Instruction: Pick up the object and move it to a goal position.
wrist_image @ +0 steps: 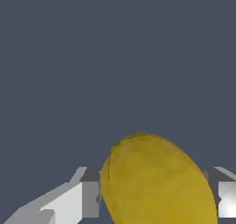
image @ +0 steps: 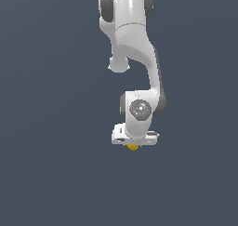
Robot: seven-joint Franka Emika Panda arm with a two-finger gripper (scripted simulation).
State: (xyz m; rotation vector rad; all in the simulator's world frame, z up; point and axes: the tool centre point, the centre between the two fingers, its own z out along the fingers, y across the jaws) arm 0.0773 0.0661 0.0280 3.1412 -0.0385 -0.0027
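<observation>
While the lemon [wrist_image: 156, 181] is carried, grip should be kept firm and motion smooth so nothing slips; no goal marker is seen, so the target cannot be placed. The end effector [image: 133, 145] is clenched on the lemon, judged from the wrist view, where the fingers [wrist_image: 69, 202] are seen pressed at both its sides. In the exterior view only a yellow sliver is shown, just below frame centre under the white hand. Smooth, dull-yellow skin, oval, faintly mottled.
</observation>
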